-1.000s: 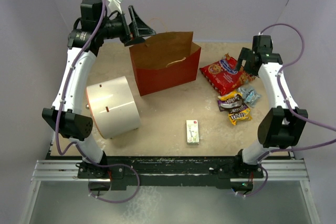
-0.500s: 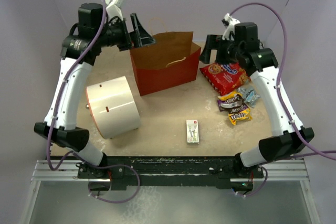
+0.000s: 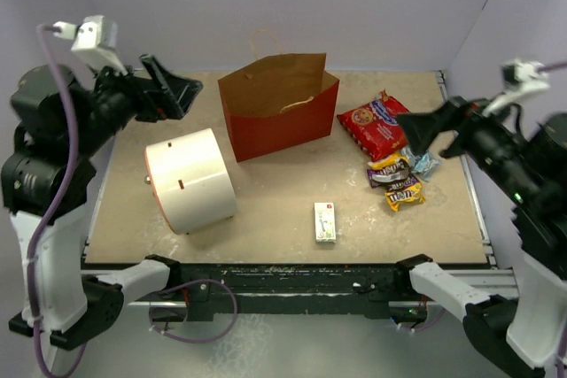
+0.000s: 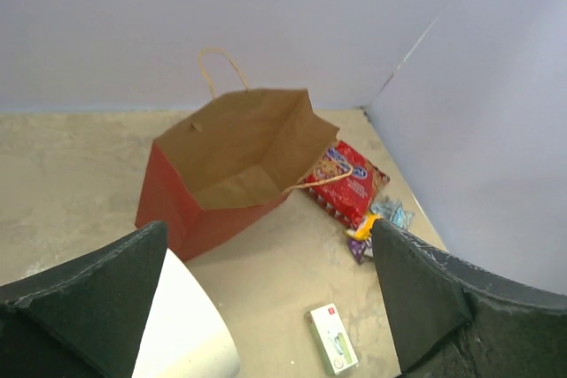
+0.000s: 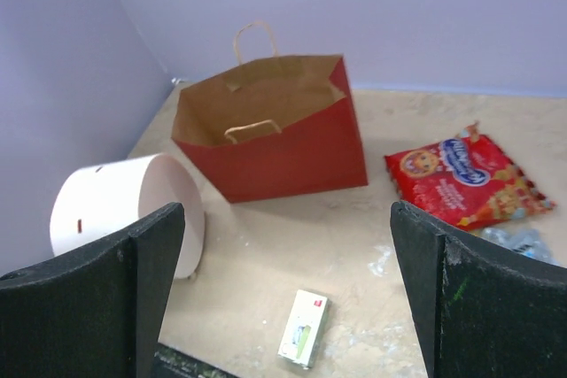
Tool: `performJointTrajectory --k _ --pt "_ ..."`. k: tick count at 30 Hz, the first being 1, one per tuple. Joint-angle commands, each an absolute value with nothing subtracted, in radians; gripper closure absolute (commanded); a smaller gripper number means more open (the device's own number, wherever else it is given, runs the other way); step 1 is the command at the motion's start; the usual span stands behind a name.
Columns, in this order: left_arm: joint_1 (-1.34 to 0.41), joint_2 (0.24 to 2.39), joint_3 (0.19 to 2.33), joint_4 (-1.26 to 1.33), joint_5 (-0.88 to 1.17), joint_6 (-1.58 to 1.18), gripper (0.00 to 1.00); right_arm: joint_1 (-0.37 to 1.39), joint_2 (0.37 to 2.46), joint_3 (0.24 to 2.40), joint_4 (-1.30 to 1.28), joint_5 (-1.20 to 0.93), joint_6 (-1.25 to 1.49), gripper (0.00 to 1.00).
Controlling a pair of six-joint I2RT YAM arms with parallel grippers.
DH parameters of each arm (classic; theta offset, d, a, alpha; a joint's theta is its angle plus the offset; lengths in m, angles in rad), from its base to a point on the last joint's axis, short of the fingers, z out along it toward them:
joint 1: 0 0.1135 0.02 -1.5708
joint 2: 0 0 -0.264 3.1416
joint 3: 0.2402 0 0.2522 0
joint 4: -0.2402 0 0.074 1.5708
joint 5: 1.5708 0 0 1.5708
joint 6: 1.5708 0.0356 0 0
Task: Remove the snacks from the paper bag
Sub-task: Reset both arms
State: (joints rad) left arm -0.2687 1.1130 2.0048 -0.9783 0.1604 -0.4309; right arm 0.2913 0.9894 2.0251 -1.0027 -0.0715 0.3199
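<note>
The paper bag (image 3: 276, 111) stands upright and open at the back middle, red outside, brown inside. In the left wrist view the paper bag (image 4: 232, 164) shows only bare brown paper inside. The snacks lie on the table to its right: a red cookie bag (image 3: 379, 127), brown and yellow candy packs (image 3: 397, 181) and a pale blue wrapper (image 3: 424, 163). My left gripper (image 3: 171, 93) is open and empty, high at the left, apart from the bag. My right gripper (image 3: 427, 133) is open and empty, high above the snacks at the right.
A big white cylinder (image 3: 190, 180) lies on its side at the left of the table. A small flat white-and-green box (image 3: 325, 221) lies near the front edge. Purple walls close the back and both sides.
Both arms have lifted and turned, the left one swinging outward from the bag to the left, the right one mostly rising. Bag and snacks have not moved.
</note>
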Motion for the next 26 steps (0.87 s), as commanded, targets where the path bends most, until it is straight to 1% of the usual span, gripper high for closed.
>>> performJointTrajectory --k 1,8,11,21,25,26 --pt "-0.264 1.058 2.008 -0.966 0.067 -0.426 0.01 0.290 1.023 2.105 -1.151 0.071 0.290 0.01" --pt "-0.263 1.026 2.033 -1.016 0.031 -0.418 0.01 0.290 1.045 2.163 -1.215 0.121 0.259 0.01" --pt "-0.264 1.015 2.027 -1.028 0.025 -0.415 0.01 0.290 1.044 2.160 -1.203 0.166 0.246 0.00" --pt "-0.264 1.011 1.990 -1.016 0.053 -0.411 0.01 0.290 1.044 2.159 -1.140 0.154 0.240 0.01" --pt "-0.264 1.012 1.987 -1.012 0.052 -0.409 0.01 0.290 1.027 2.140 -1.110 0.088 0.258 0.00" --pt "-0.263 1.014 1.987 -1.011 0.053 -0.408 0.01 0.290 1.024 2.145 -1.107 0.135 0.259 0.01"
